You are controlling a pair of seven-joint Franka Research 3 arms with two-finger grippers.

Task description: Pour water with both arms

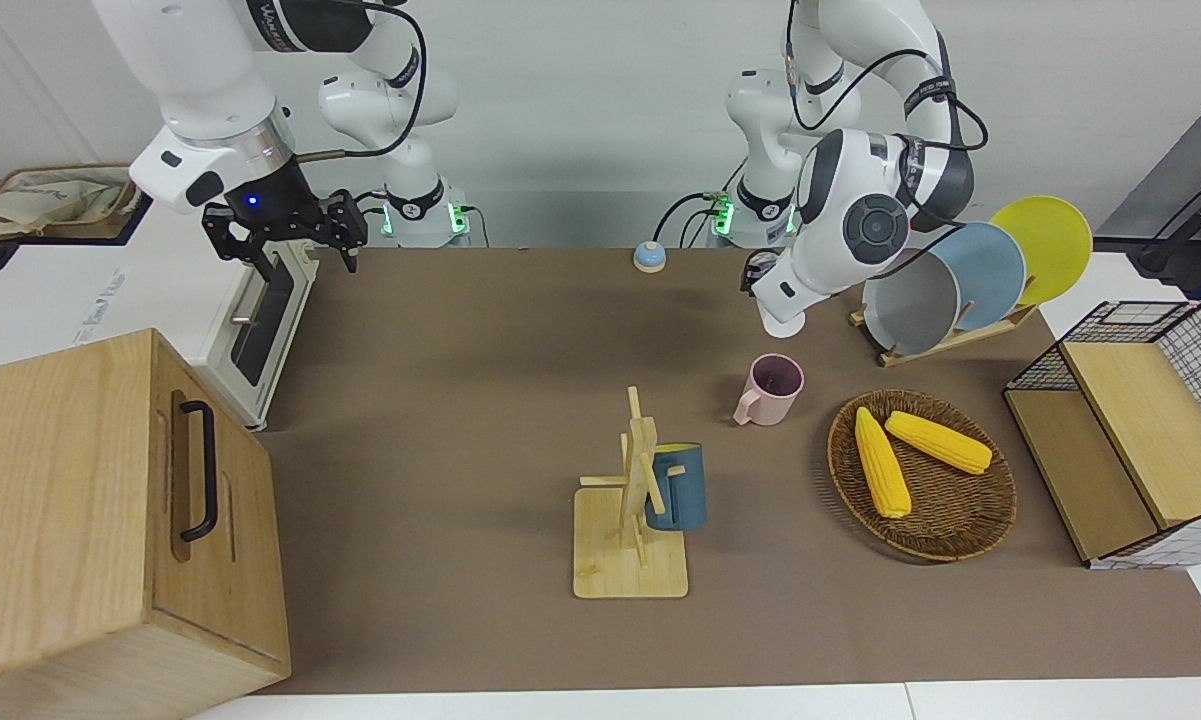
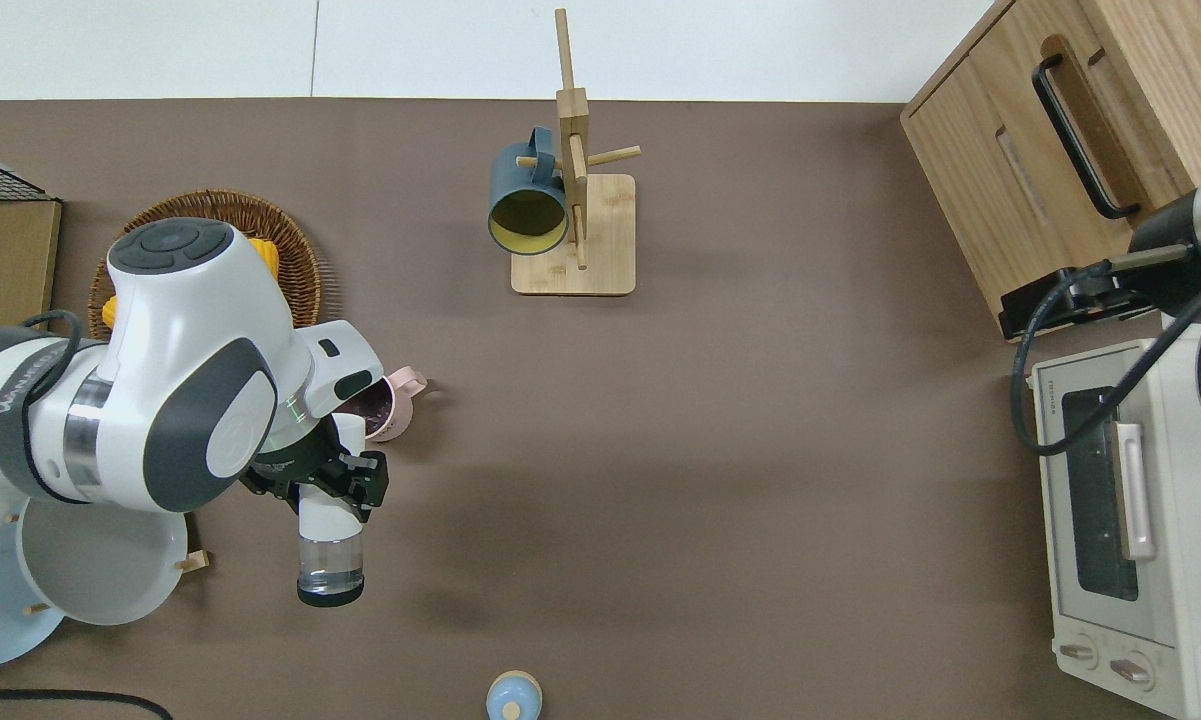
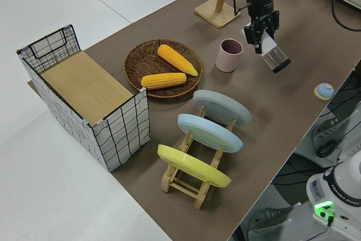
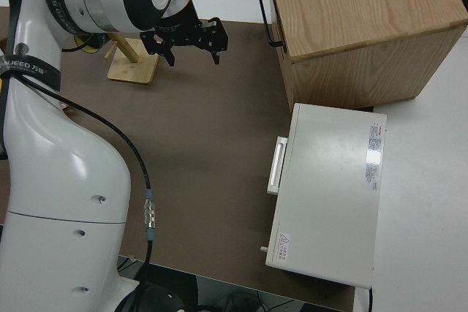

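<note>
The left end effector (image 2: 332, 483) is clamped on a clear bottle (image 2: 330, 555) with a white neck, held in the air over bare worktop (image 2: 760, 450) beside the pink mug (image 2: 385, 405). The bottle lies close to horizontal: in the overhead view its long axis runs toward and away from the robots, the white neck end toward the mug and the clear base end toward the robots. In the left side view the base end (image 3: 276, 58) sits slightly lower than the gripped neck. The pink mug stands upright on the worktop, opening up, handle toward the right arm's end. Nearby on the left arm's end are a wicker basket (image 1: 970, 530) holding two corn cobs (image 1: 882, 462), a wooden rack with three plates (image 3: 208, 150) and a wire-sided crate (image 3: 84, 91). Farther from the robots, a wooden mug tree (image 2: 578, 190) carries a dark blue mug (image 2: 528, 205). A small blue knob-like object (image 2: 513, 695) rests near the robots' edge. The right end effector (image 1: 285, 235) is parked, its fingers apart and holding nothing; a white toaster oven (image 2: 1125, 510) and a wooden cabinet (image 1: 90, 520) occupy that end
</note>
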